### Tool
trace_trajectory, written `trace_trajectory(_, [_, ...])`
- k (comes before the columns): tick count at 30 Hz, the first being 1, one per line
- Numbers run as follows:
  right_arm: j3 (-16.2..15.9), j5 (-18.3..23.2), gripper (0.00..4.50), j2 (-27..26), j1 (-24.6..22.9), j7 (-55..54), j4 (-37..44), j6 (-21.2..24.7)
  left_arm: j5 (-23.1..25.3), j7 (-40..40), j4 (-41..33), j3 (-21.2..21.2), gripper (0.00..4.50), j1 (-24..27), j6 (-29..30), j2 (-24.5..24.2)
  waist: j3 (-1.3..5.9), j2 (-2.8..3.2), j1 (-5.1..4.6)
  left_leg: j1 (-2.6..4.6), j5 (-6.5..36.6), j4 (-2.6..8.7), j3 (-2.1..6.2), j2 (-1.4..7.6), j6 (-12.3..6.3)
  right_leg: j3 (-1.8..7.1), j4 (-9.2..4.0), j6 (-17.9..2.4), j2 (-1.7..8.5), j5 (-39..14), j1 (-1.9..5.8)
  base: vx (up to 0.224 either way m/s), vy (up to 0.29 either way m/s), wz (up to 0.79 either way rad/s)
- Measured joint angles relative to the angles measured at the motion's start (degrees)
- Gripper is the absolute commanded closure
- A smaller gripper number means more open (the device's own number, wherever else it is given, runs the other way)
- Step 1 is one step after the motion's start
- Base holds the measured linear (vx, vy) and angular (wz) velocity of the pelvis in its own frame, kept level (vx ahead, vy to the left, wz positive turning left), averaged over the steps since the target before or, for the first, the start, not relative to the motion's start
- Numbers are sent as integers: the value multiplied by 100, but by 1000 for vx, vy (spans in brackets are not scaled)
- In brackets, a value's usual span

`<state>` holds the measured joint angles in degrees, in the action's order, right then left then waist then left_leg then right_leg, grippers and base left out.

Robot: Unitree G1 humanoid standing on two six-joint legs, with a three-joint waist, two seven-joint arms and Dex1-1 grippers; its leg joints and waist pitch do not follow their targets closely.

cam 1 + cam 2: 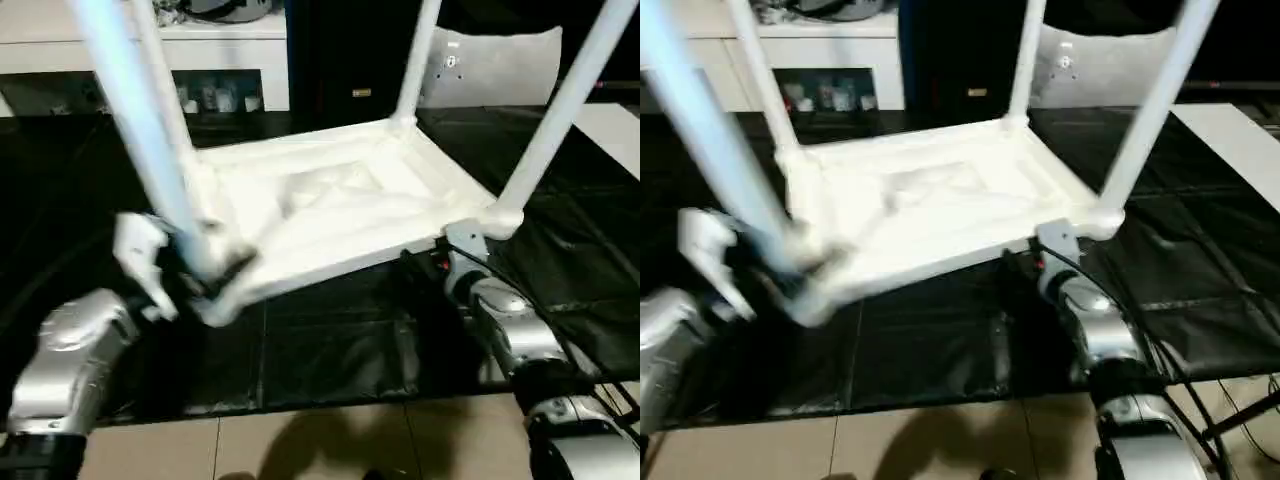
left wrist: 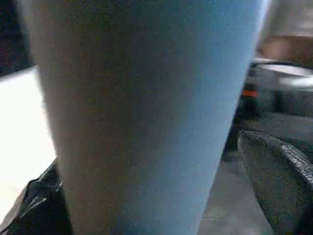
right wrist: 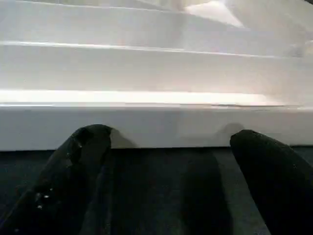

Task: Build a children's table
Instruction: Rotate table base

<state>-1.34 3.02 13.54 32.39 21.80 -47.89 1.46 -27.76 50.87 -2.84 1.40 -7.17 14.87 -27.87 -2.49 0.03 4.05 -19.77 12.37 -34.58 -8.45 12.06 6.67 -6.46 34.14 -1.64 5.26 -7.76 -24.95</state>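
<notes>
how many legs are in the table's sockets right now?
4. Near-left leg, with the left gripper at its base; far-left leg; far-right leg; near-right leg, by the right gripper. All stand in the upturned top.

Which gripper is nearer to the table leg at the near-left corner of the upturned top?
Left. The left gripper is right at the near-left leg, by its base. The right gripper is open at the table top's near edge, close to the near-right corner.
</notes>
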Motion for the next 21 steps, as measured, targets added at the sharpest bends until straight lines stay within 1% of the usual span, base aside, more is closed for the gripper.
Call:
trace_trajectory(3, [-118, -77, 0, -81, 141, 159, -204, -147, -198, 147, -309, -258, 1, 21, 260, 32, -22, -38, -92, 15, -10, 1, 0, 2, 17, 3, 8, -7, -7, 5, 1, 0, 0, 0])
trace_trajectory(9, [-293, -138, 0, -260, 165, 574, -334, -325, -798, 156, -969, -491, 1, -71, 925, 268, -14, -108, -219, 21, -13, 0, -1, 4, 22, 9, 12, -8, -13, 5, 1, 0, 0, 0])
trace_trajectory(11, [-301, -146, 0, -286, 213, 626, -428, -358, -879, 159, -1040, -575, 1, -154, 1030, 315, -14, -123, -240, 23, -13, 0, -1, 4, 22, 10, 12, -8, -15, 5, 1, 0, 0, 0])
trace_trajectory(15, [-304, -173, 0, -336, 331, 681, -588, -468, -1073, 156, -1175, -705, 1, -274, 1311, 518, -15, -126, -248, 22, -12, 4, -1, 9, 23, 12, 11, -9, -22, 5, -2, 0, 0, 0])
trace_trajectory(18, [-306, -173, 0, -389, 332, 691, -604, -495, -1085, 154, -1193, -858, 1, -425, 1418, 657, -15, -126, -231, 20, -12, 4, -1, 12, 23, 12, 11, -10, -24, 4, -2, 0, 0, 0])
trace_trajectory(21, [-322, -215, 0, -449, 331, 731, -618, -566, -1085, 140, -1193, -971, 1, -594, 1487, 849, -15, -126, -240, 21, -12, 3, -4, 12, 23, 14, 10, -12, -24, 6, -2, 0, 0, 0])
